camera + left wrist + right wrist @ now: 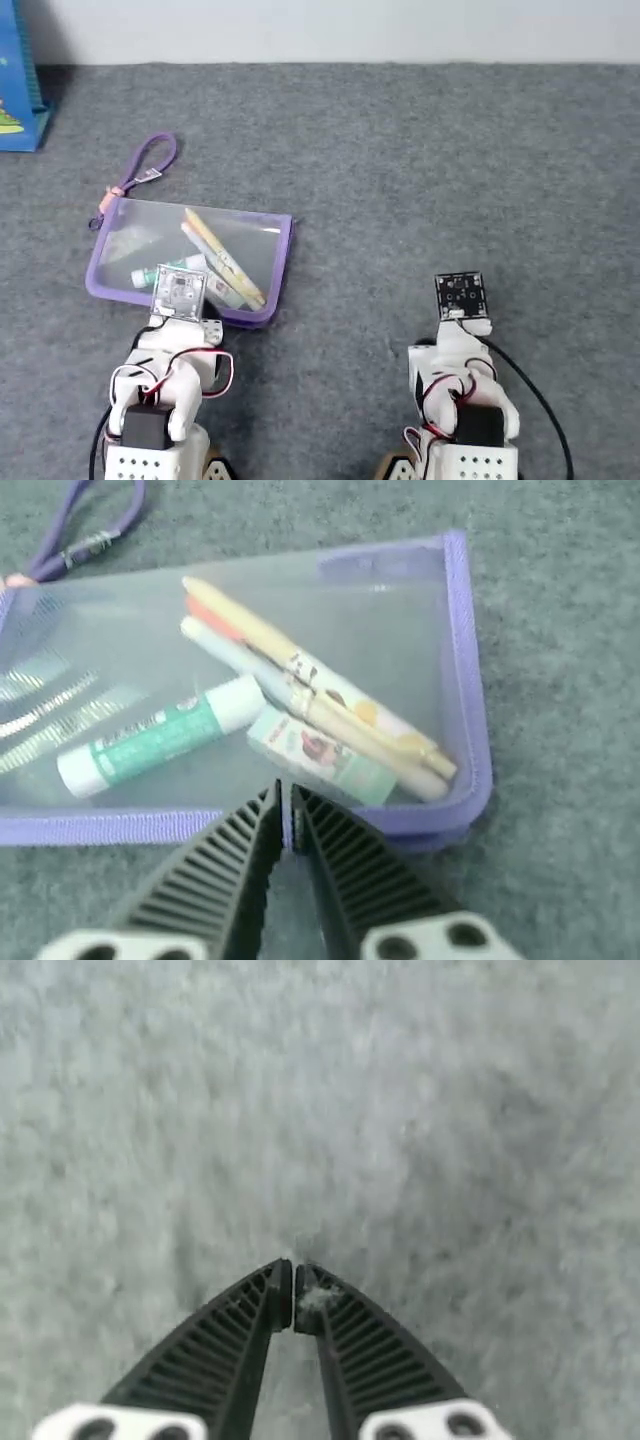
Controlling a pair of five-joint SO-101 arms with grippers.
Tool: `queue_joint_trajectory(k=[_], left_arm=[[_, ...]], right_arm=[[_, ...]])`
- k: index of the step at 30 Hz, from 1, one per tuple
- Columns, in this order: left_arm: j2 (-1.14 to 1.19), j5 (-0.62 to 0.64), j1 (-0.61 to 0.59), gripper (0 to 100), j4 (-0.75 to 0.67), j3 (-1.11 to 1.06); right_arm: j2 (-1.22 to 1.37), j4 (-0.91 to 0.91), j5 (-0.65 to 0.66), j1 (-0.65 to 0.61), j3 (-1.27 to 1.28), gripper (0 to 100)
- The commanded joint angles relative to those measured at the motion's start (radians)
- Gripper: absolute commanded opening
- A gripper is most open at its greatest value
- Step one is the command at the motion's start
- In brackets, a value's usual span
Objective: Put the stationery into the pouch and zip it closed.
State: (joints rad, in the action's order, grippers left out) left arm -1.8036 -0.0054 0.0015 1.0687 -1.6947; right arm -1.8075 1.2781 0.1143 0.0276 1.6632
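Evidently loading is done: on the bench (450,150) lies the pouch (140,235), pens (300,668) and glue stick (150,740) inside. Whether it's zipped too, I can't tell. The left tool (283,810), pressed together, meets the pouch's near edge; the right tool (293,1295), likewise closed, hovers over bare bench.

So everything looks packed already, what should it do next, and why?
Probably just let both arms settle at rest, the right claw staying shut over bare carpet. The pens and glue already lie inside, and the left claw is shut at the near edge, so nothing looks left to load. Whether the pouch is already zipped, I can't tell.
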Motion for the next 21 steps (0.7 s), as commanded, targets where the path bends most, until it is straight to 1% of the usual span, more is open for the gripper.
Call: queue_joint_trajectory(k=[1, 5, 11, 21], left_arm=[[-0.012, 0.003, -0.002, 1, 0.061, 0.01], [-0.012, 0.003, -0.002, 1, 0.161, 0.01], [-0.012, 0.008, 0.002, 1, 0.189, 0.012], [-0.012, 0.006, -0.002, 1, 0.19, 0.012]], right_arm=[[-0.005, 0.031, -0.003, 0.008, 0.02, 0.9], [-0.005, 0.031, -0.003, 0.008, 0.02, 0.9], [-0.005, 0.031, -0.002, 0.008, 0.02, 0.9], [-0.005, 0.031, -0.002, 0.005, 0.02, 0.9]])
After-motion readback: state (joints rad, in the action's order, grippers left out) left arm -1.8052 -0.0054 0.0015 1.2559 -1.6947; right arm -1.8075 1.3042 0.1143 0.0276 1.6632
